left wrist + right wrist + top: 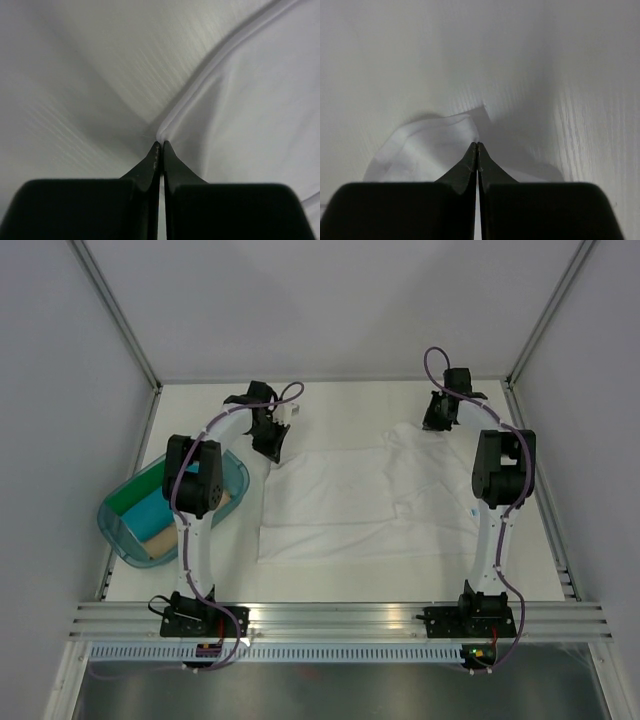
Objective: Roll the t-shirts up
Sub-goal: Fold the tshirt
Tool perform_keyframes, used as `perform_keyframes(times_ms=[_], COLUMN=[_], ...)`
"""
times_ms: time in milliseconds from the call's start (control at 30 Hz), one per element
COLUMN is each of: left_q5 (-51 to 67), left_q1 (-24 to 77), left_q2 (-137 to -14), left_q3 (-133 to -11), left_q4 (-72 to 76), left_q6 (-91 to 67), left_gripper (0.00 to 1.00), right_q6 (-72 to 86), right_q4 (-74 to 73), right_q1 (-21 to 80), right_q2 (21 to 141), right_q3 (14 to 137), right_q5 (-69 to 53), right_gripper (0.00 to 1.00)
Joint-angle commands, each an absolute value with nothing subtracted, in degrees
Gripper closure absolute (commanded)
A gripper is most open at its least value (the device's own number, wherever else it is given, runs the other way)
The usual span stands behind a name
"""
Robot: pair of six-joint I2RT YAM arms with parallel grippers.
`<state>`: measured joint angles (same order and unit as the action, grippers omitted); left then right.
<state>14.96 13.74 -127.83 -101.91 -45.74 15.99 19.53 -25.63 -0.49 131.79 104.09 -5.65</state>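
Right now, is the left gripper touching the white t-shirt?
Touching. Left wrist view: the left gripper has its jaws shut on the hem of the white t-shirt, which runs straight into the tips.

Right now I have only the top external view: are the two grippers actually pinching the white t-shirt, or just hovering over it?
Observer: The left wrist view shows the left gripper shut, with a hemmed edge of the white t-shirt caught at its tips.
Operator: And the right?
Observer: The right wrist view shows the right gripper shut too, with a small bunch of the same shirt puckered at its tips.
Operator: Any gap between the jaws?
Observer: None visible on either; both pairs meet at the tips.
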Motion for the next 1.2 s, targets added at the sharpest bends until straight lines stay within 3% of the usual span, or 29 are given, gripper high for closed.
perform_keyframes(times_ms=[0,233,767,1167], left_q5=[19.59,21.53,25.05,24.52], left_q1=[13.53,13.62,14.50,14.59], left_q2=[-121.30,-113.74,-98.27,-92.90], left_q3=[-100.46,-93.44,-76.21,-68.38], left_q4=[-45.97,-44.30,-40.96,-39.20], left_q6=[18.45,24.87,35.06,38.41], left_gripper=[0.98,0.98,0.98,0.98], right_q6=[20.91,21.97,26.28,27.07], right_q4=[-21.63,-15.29,-18.45,-23.90], right_q1=[-0.26,-0.26,-0.79,-1.05], right_q2=[122.80,105.75,75.77,63.90], right_q3=[100.21,83.69,52.58,43.51], right_q5=[-5.63,-4.57,4.12,9.58], right_gripper=[1.00,1.00,1.00,1.00])
